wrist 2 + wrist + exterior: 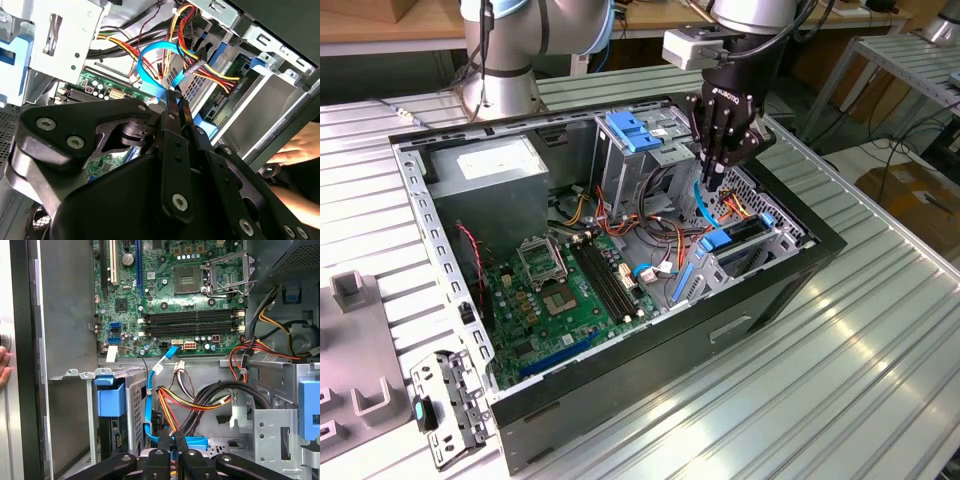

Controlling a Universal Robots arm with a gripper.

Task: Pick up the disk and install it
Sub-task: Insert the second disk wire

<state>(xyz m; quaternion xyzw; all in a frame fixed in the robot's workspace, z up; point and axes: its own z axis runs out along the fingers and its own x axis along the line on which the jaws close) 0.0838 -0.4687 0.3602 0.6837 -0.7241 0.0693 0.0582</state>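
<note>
One gripper (710, 180) to log, operator; you have it low inside the open case (760, 290), over the drive cage (782, 240) on the exterior view's right. Step in hand, as I judge it: the install end of the task, not the pickup. The disk (740, 232) looks to be lying in the lower bay of that cage, blue rails at its sides, level with the bay opening; I cannot tell whether it is fully seated.

Fingers: pressed together in both wrist views, the two black pads side by side with barely a slit between them; nothing is clamped between them that I can see. Their tips sit just beside the looping blue cable (150, 55) and the bundle of red, yellow and orange wires (215, 75); whether they touch the cable I cannot tell.

My guess at what any further move calls for: keep the closed tips clear of that cable loop and the wires, and stay square to the bay. Also note a person's hand (300, 145) resting at the case edge, near the cage side.
</note>
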